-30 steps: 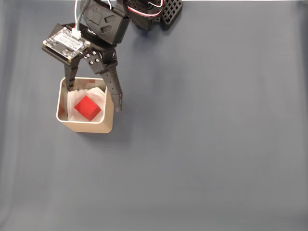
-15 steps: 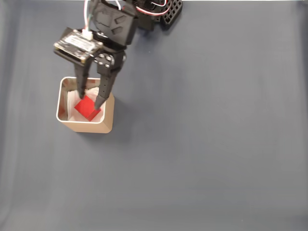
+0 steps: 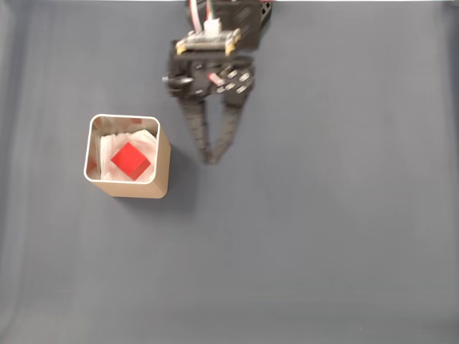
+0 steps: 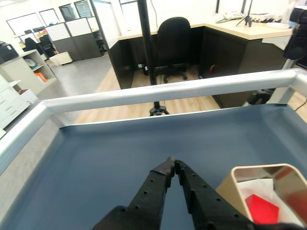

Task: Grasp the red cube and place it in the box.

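Red against white lining, the red cube point(image 3: 130, 160) lies inside the box point(image 3: 163, 168), turned corner-on to the box walls in the fixed view. The box stands on the left part of the slate-blue worktop point(image 3: 323, 236), its pale metallic rim unbroken and its tan outer wall showing along the near and right sides.

To the right of the box and clear of it, the gripper point(image 3: 211, 159) hangs over bare worktop. Its two black fingers run down from the arm body at the top edge and meet at their tips, so the jaws are pressed together with nothing between them.

In the wrist view the same closed jaws point(image 4: 172, 165) point away over the worktop point(image 4: 96, 158), tips touching. The box point(image 4: 229, 188) sits at the lower right, just beside the right finger, with the red cube point(image 4: 263, 209) on crumpled white lining inside it. A silver rail point(image 4: 158, 93) borders the far edge of the worktop. Beyond the rail are a wooden floor, a black office chair point(image 4: 173, 33) and desks.
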Motion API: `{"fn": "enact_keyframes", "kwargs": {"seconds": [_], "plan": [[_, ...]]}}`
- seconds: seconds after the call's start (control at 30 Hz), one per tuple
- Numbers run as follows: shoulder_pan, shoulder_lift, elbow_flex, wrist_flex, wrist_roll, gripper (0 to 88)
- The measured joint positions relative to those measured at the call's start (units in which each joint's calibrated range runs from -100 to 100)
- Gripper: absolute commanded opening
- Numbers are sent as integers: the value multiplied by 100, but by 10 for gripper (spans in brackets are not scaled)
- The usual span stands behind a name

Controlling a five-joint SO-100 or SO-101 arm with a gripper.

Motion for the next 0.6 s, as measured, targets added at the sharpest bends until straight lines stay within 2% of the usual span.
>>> {"fn": "enact_keyframes", "kwargs": {"seconds": [0.3, 0.6], "plan": [[-451, -963, 1330, 8, 112, 1], [-286, -1988, 2632, 439, 127, 1]]}}
